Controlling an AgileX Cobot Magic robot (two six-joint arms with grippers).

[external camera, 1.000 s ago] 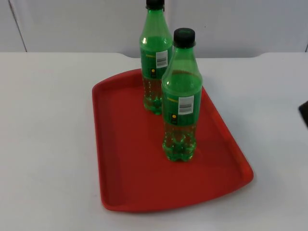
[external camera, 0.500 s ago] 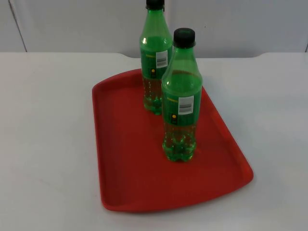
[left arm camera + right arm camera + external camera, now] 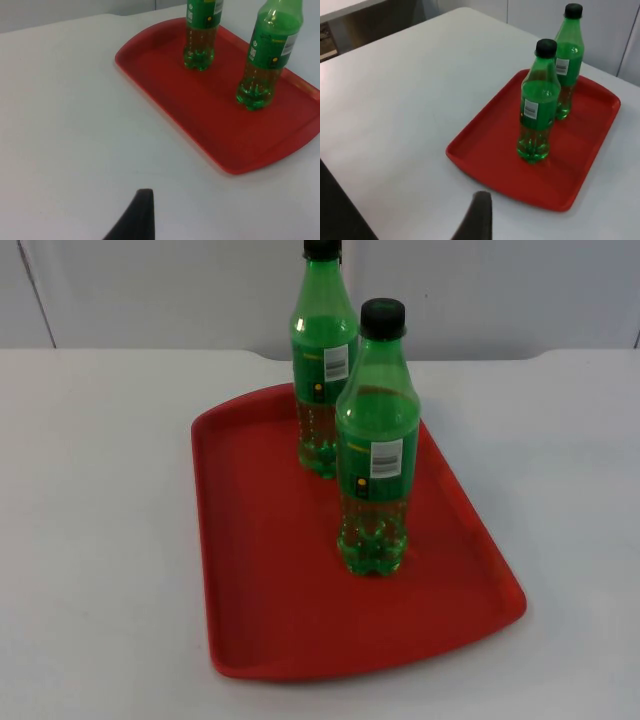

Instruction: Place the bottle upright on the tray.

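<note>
Bottles, two green plastic ones with black caps, are standing upright on the red tray, and neither gripper is touching them. Starting at the left gripper (image 3: 137,220): a single black fingertip is showing over bare white table (image 3: 65,125), well back from the tray's (image 3: 165,85) near rim, and whether that gripper is spread or closed cannot be told. The right gripper (image 3: 477,220) is likewise showing one dark fingertip, hanging over the table well clear of the tray's corner, and it is partly open. The left arm is waiting away from the load, while the right arm is still moving.

Moving outward in the top view, the nearer bottle (image 3: 376,440) is sitting right of the tray's middle, its green label with a white barcode patch facing the camera. The farther bottle (image 3: 323,370) is standing just behind it near the tray's back edge, a little to the left, apart from the first. The tray (image 3: 260,570) is lying flat on the table, turned slightly askew, its raised rim unbroken all round. Behind the table, the grey partition wall (image 3: 150,290) is closing off the scene.
</note>
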